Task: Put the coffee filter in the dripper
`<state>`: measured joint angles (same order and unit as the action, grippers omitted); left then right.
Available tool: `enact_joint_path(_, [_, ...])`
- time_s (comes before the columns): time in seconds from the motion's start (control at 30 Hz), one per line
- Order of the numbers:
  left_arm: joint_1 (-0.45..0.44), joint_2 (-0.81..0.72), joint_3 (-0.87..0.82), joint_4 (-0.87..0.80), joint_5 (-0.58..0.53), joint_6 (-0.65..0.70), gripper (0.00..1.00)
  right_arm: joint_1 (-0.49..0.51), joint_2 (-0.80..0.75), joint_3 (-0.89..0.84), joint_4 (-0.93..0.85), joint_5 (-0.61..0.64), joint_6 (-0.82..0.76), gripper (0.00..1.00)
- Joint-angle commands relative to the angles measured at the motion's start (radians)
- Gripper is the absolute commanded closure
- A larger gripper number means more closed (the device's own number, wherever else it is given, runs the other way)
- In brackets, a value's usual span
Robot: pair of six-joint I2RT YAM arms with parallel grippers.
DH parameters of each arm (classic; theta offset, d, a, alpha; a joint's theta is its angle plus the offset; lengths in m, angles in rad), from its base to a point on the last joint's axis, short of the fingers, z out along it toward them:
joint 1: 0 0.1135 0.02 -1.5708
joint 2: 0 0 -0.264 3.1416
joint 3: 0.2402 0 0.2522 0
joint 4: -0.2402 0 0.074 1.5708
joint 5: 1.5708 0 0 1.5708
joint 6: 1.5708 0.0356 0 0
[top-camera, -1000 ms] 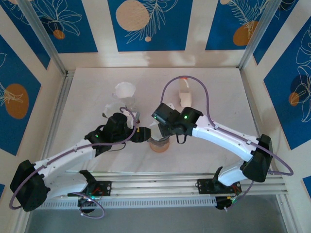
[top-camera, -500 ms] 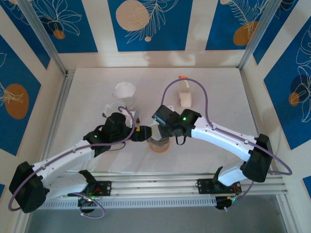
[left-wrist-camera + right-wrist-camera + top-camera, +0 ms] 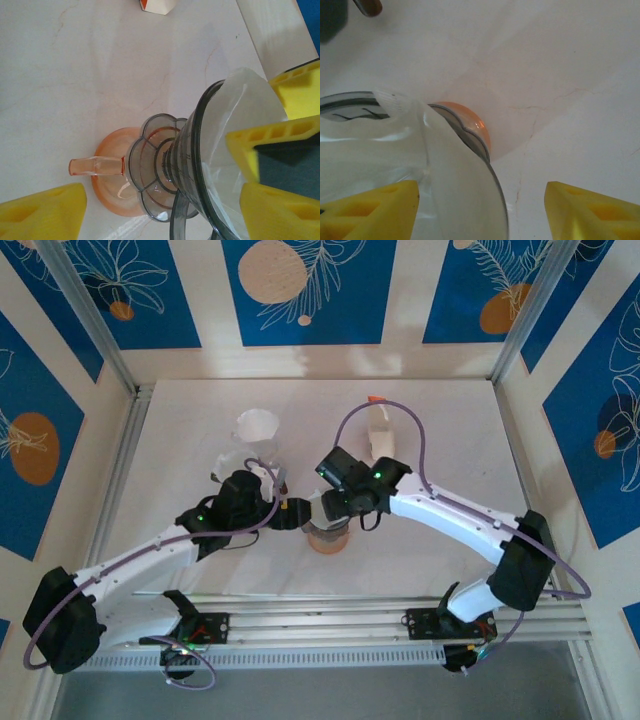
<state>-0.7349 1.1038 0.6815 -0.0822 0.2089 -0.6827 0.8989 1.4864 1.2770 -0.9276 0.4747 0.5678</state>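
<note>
A smoky clear dripper stands on an orange cup near the table's front middle. The white coffee filter lies inside the dripper's cone, seen again as filter paper within the dripper rim. My left gripper is open, its fingers wide on either side of the dripper's lower part and handle. My right gripper is open above the cone; one of its fingers sits against the paper and the other stands apart. Both grippers meet over the dripper: left gripper, right gripper.
A stack of white filters sits at the back left, with a clear holder just in front of it. A white carton with an orange cap stands at the back right. Blue-patterned walls and metal posts fence the table.
The right gripper's jaws have opened wider over the dripper and its wrist has shifted slightly back. The left gripper has edged right towards the dripper. The filter stays in the cone.
</note>
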Motion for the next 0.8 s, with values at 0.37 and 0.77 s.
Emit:
enact_joint_path(0.37, [0.017, 0.023, 0.018, 0.028, 0.020, -0.015, 0.20, -0.003, 0.088, 0.002, 0.021, -0.038, -0.028, 0.32])
enact_joint_path(0.77, [0.016, 0.034, -0.006, 0.062, 0.035, -0.032, 0.17, -0.002, 0.107, -0.035, 0.049, -0.033, -0.015, 0.33])
